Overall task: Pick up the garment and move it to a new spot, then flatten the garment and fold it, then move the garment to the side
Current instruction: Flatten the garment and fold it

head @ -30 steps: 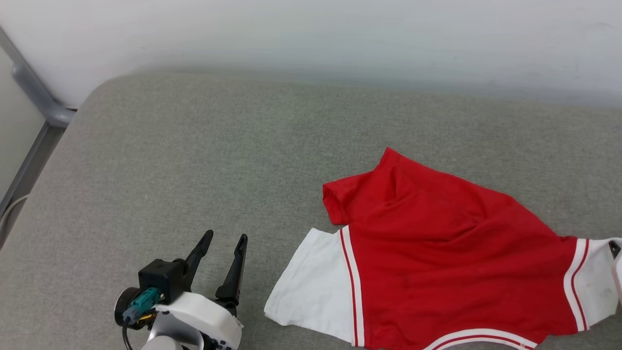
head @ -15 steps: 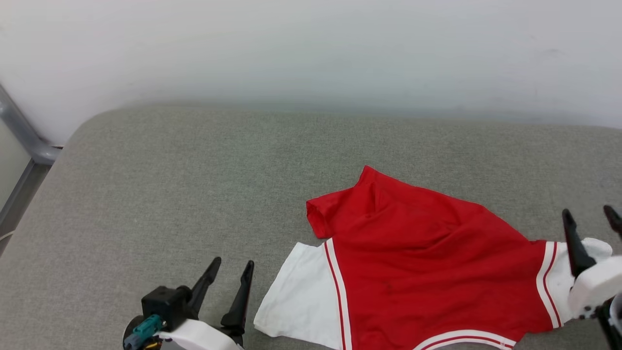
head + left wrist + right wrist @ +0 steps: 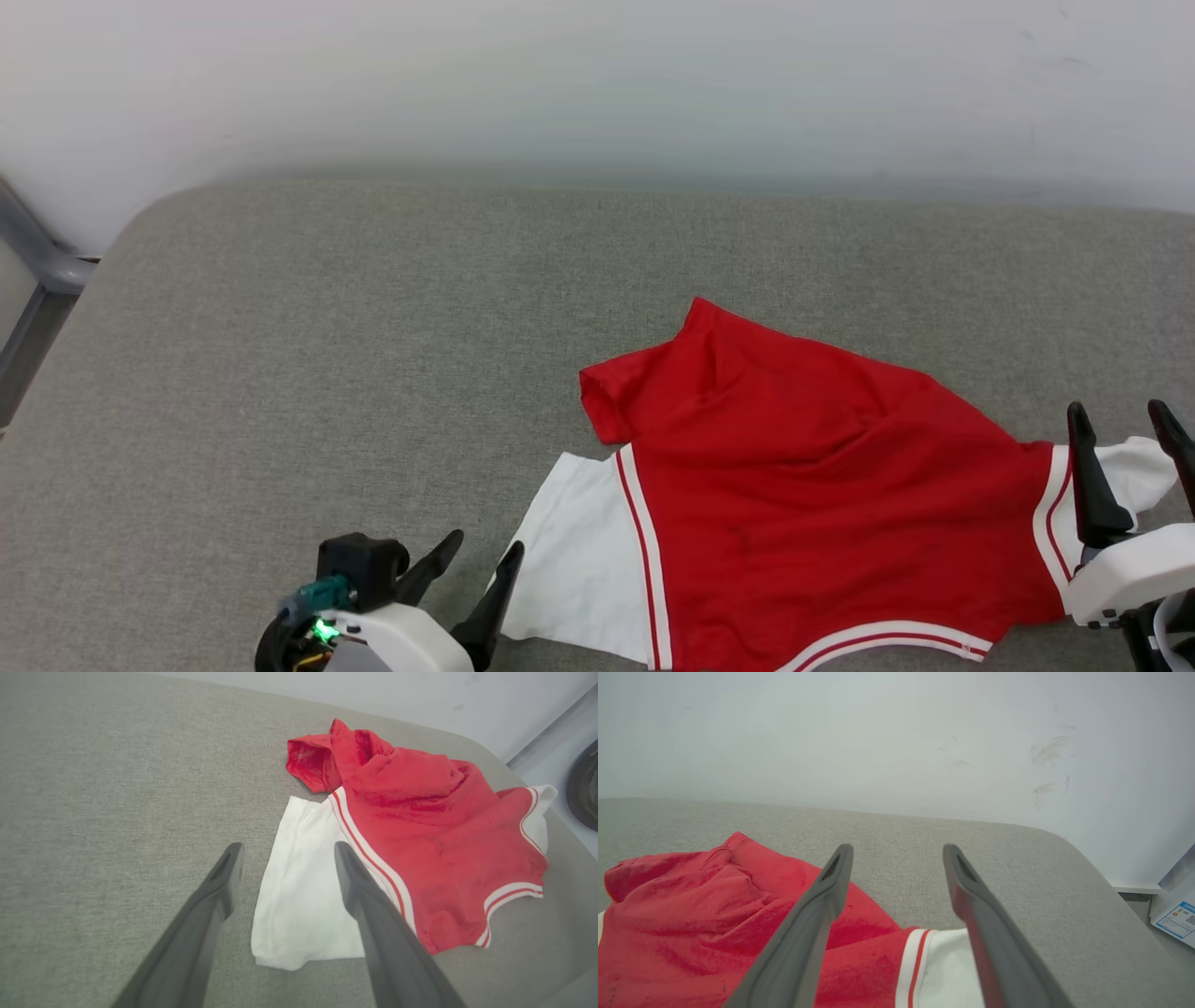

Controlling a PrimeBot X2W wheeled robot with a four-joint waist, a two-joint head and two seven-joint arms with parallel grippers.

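Head view: the garment (image 3: 822, 485), a red jersey shirt with white striped-trim sleeves, lies right of centre on the grey woven-fabric cushion (image 3: 327, 327). The left gripper (image 3: 485, 541) and right gripper (image 3: 1117, 408) flank it, both spread wide and empty.
Left wrist view: the left gripper straddles one white sleeve (image 3: 303, 896); pinch it near the hem.
Right wrist view: the jaws stand apart above the other sleeve (image 3: 948, 970); keep them open while the left gripper grips its sleeve.

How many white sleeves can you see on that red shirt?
2. One white sleeve lies beside the left gripper; the other sleeve lies at the right gripper.
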